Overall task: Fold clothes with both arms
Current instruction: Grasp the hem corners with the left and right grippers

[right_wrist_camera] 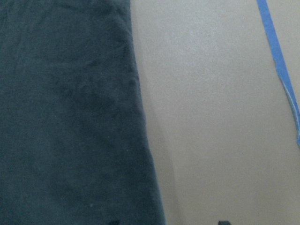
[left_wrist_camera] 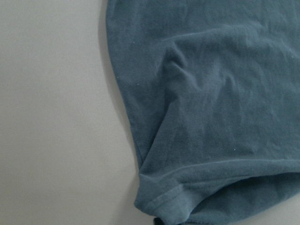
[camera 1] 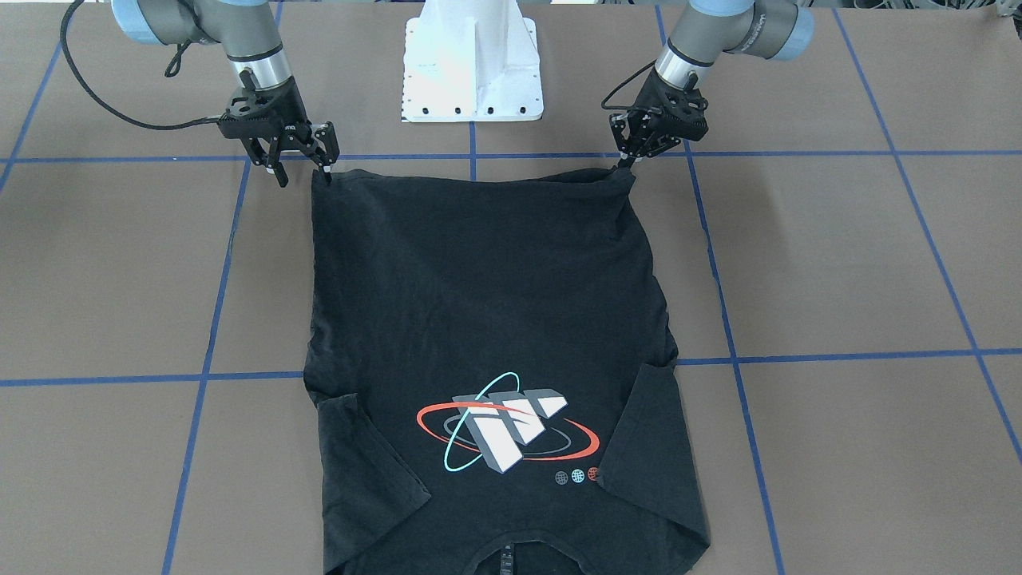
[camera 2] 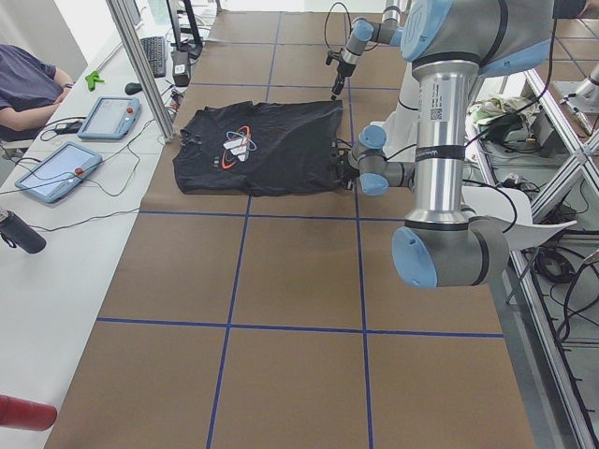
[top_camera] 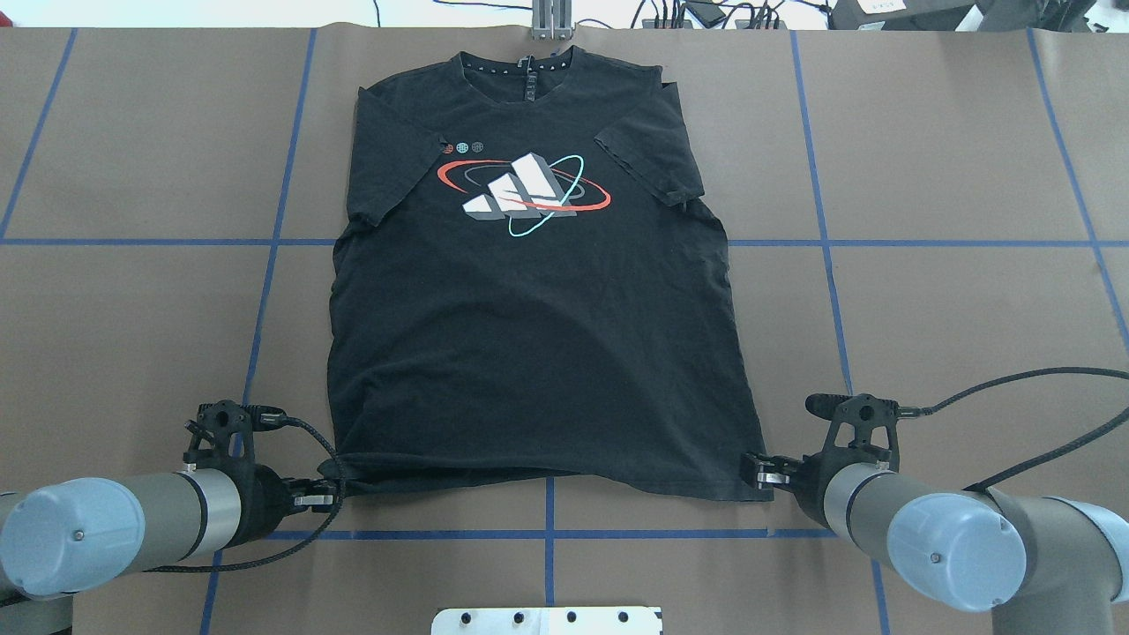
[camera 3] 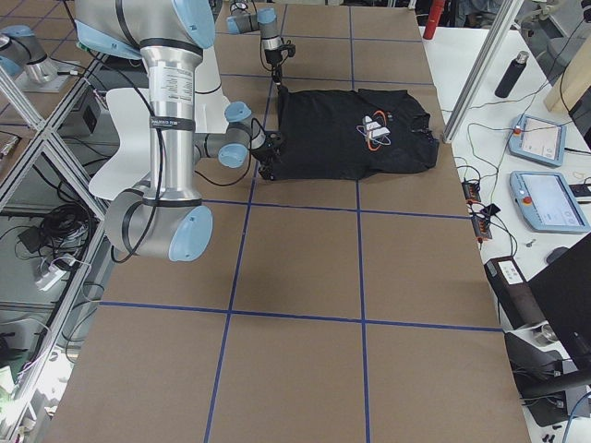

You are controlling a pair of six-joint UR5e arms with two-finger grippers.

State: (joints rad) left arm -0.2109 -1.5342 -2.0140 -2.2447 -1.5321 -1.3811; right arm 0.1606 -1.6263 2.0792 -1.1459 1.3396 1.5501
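Note:
The black T-shirt (camera 1: 479, 319) lies flat and face up on the brown table, orbit graphic (top_camera: 522, 187) showing, collar (top_camera: 520, 66) on the far side from the robot. Both sleeves are folded inward over the body. My left gripper (camera 1: 628, 162) is shut on the hem corner, and the cloth (left_wrist_camera: 159, 206) bunches to a point there. At the other hem corner my right gripper (camera 1: 303, 174) stands open and low. Its fingertips (right_wrist_camera: 223, 222) straddle the shirt's side edge (right_wrist_camera: 140, 117). In the overhead view the left gripper (top_camera: 328, 494) and right gripper (top_camera: 760, 472) flank the hem.
The white pedestal base (camera 1: 471, 72) stands just behind the hem. Blue tape lines (top_camera: 547, 242) grid the table. At the far side are an aluminium post (camera 2: 140, 65), tablets (camera 2: 56, 168), a bottle (camera 3: 511, 74) and a seated person (camera 2: 23, 84).

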